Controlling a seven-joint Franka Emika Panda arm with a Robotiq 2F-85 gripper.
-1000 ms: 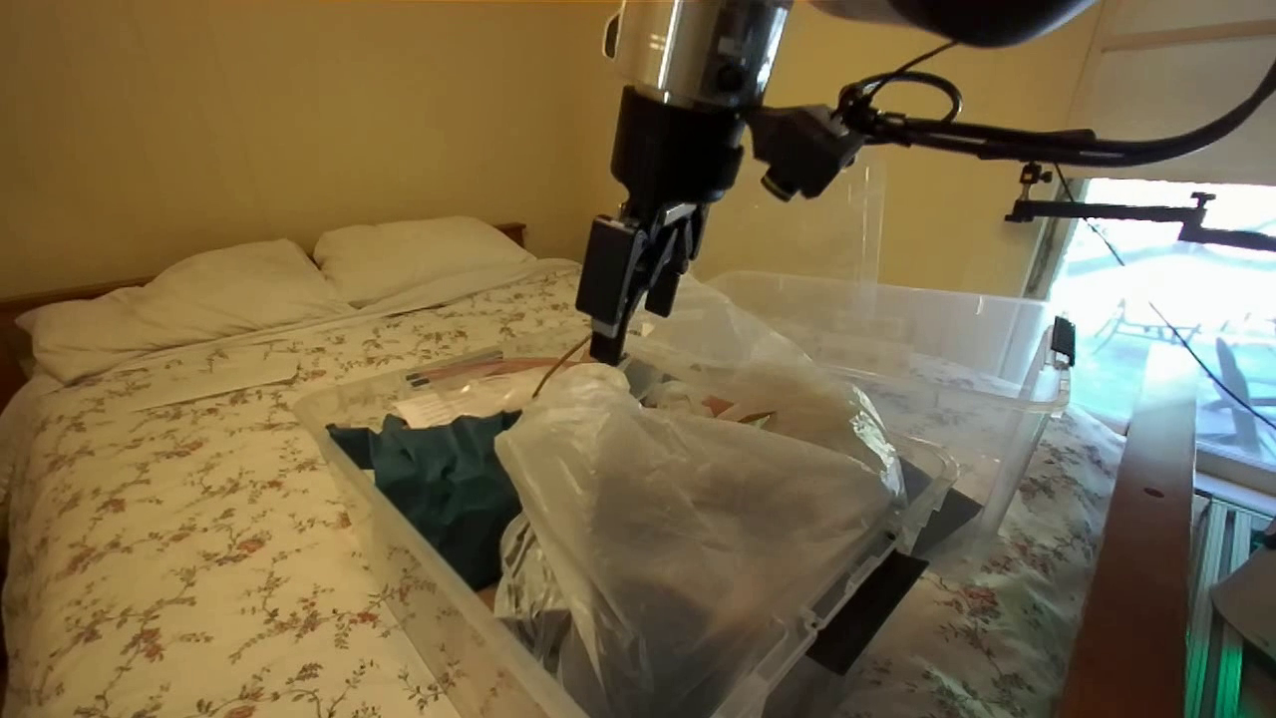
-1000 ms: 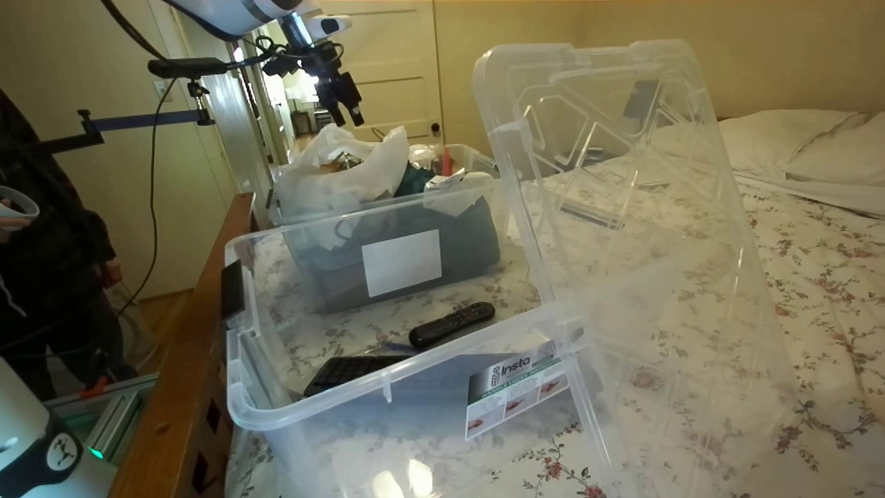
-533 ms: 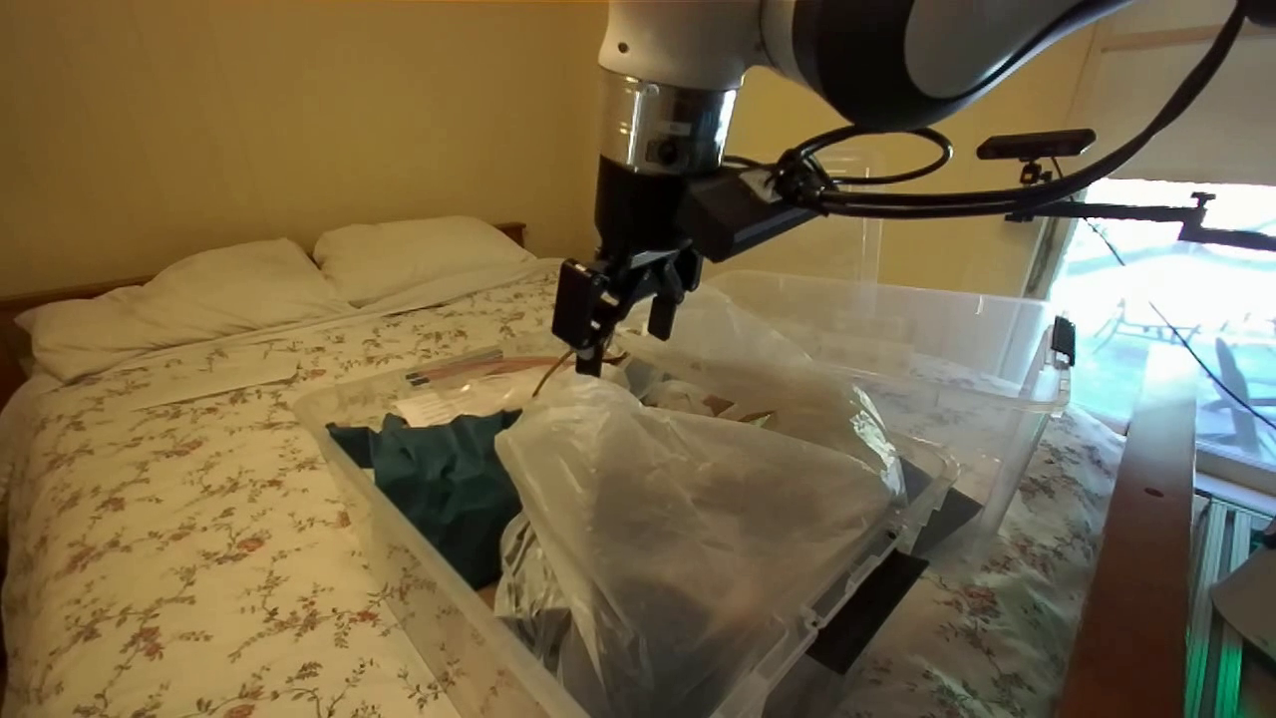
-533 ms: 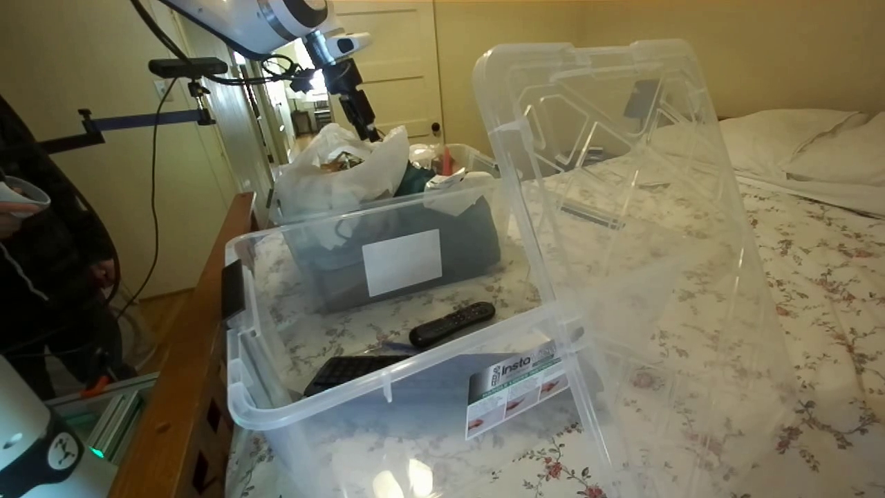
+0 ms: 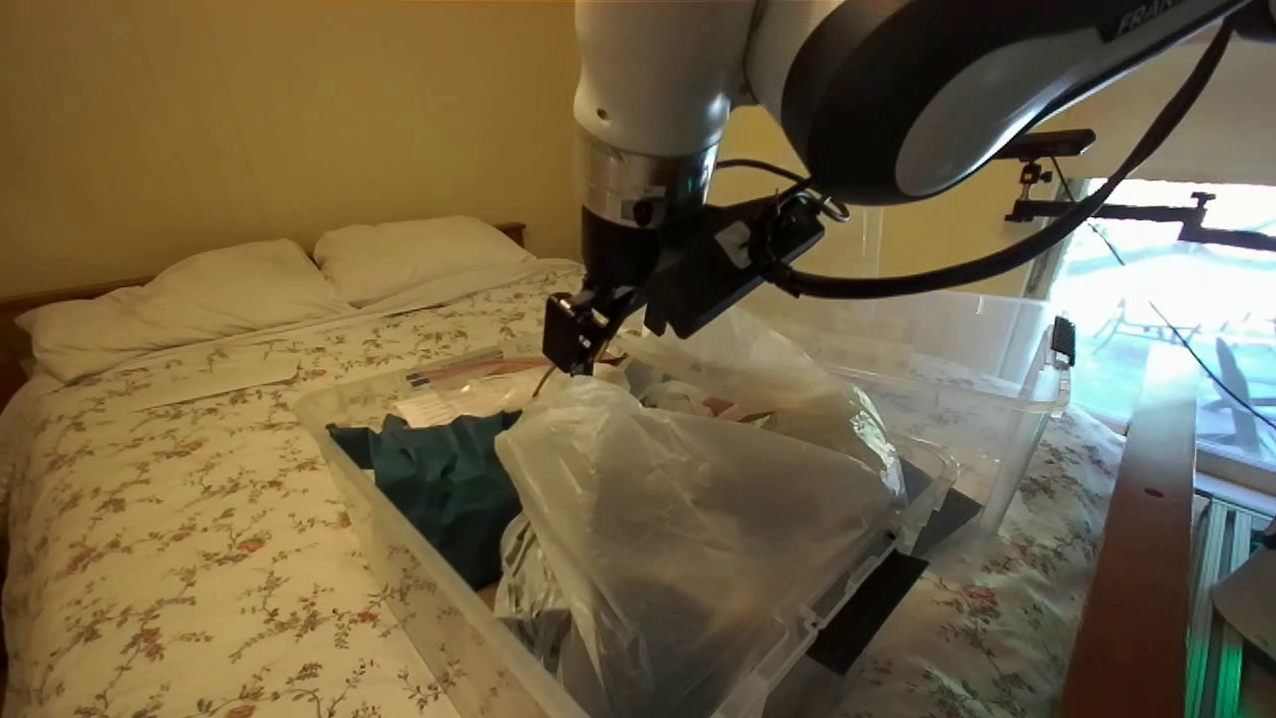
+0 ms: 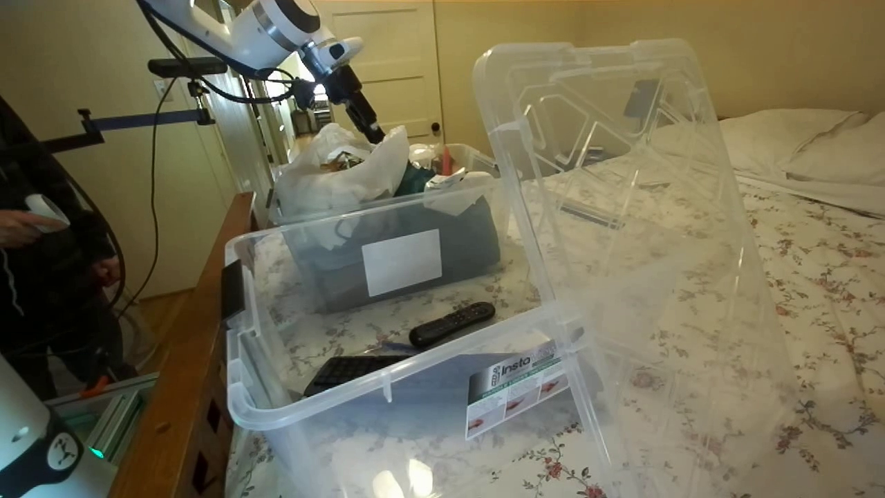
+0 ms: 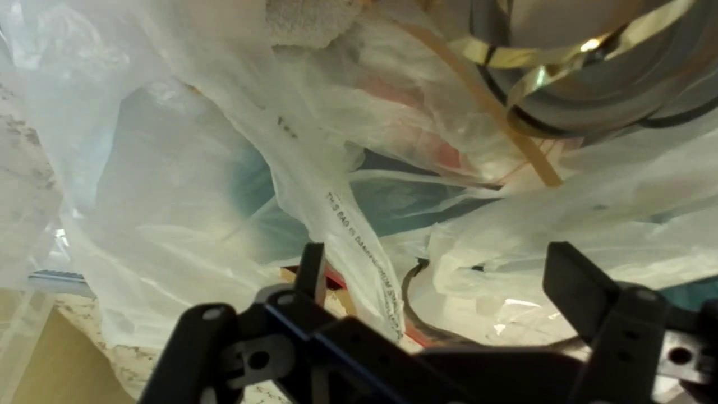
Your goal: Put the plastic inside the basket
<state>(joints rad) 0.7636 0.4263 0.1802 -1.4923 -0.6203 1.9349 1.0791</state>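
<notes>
One hand sits lower, nearer plastic.

Yellow wall behind a floral bedspread; I count two white pillows at the wooden headboard. Window in an exterior view washed out by daylight. I also log a panelled door, dark knob, wooden footboard, brown floor strip.

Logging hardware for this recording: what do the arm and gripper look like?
The arm is white, black and grey, with a silver band, lettering starting FRAN and a black cable. The gripper is black and angular, with silvery metal plates.
</notes>
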